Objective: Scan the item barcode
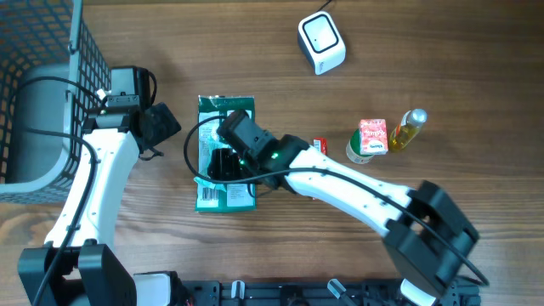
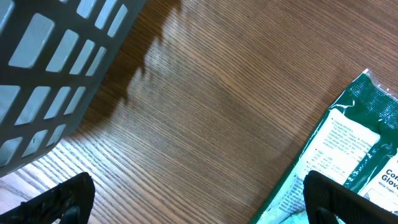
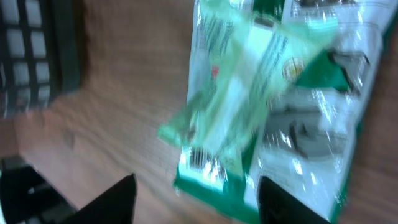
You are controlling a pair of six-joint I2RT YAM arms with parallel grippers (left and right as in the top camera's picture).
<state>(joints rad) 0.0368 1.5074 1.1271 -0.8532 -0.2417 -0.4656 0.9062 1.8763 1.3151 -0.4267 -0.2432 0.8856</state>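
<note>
Fingers (image 3: pixel 118 202) of the right gripper (image 3: pixel 196 183) stand apart over the lower end of the green-and-white plastic glove packet (image 3: pixel 273 93), at the overhead frame's centre. Left gripper (image 2: pixel 198 186) gapes wide above the brown wooden table (image 2: pixel 205 106). White boxy scanner (image 1: pixel 321 42) sits upper right.

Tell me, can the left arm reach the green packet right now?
Probably yes: the open left end effector sits just beside the packet, bare wood between them, though the right end effector is over it.
</note>
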